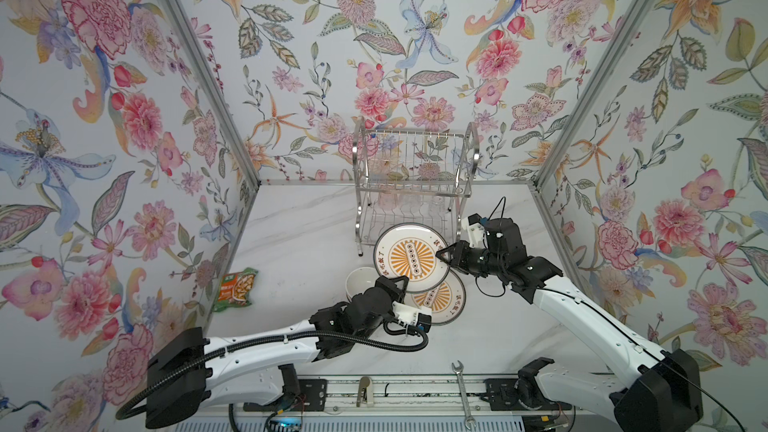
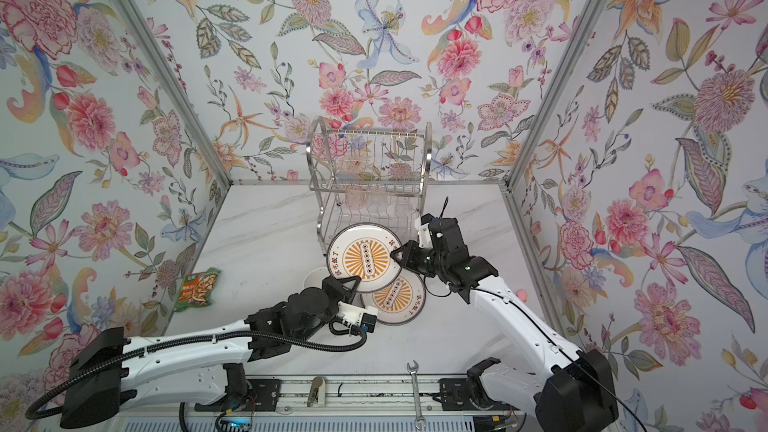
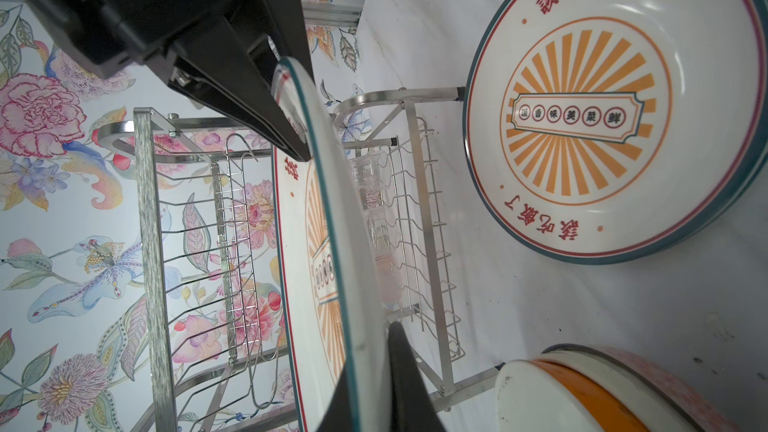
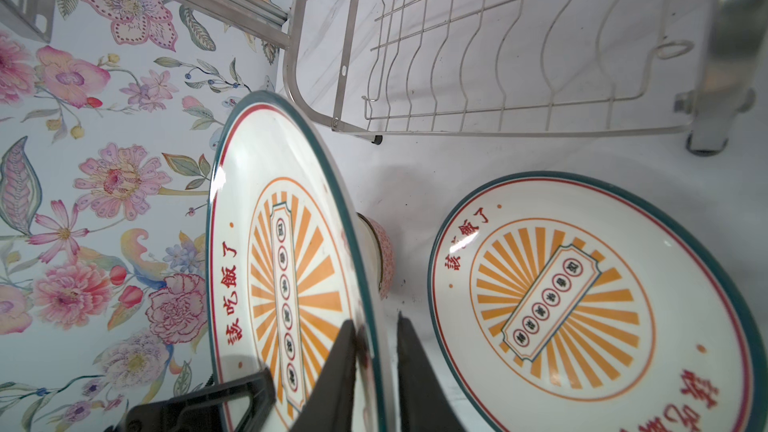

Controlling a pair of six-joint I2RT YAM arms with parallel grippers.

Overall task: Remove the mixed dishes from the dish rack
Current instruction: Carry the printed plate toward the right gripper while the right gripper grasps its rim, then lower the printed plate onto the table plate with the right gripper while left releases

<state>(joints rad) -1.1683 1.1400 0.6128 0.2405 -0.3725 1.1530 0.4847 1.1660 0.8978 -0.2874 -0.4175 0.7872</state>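
Glazed white plate point(image 1: 409, 257), round, teal-rimmed, orange sunburst centre. Clamped on its rim: left gripper point(image 1: 402, 282) and right gripper point(image 1: 441, 256). Shiny wire dish rack point(image 1: 411, 168) behind.

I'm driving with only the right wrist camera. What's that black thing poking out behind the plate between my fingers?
Observer: That is the left gripper, shut on the opposite rim of the plate.
Operator: Is the spotty bowl behind the plate empty?
Observer: No. The left wrist view shows an orange bowl nested inside the red-patterned bowl.
Operator: Is anything lying around that I can't see?
Observer: Yes. A snack packet lies beside the wall, on the left in both top views.
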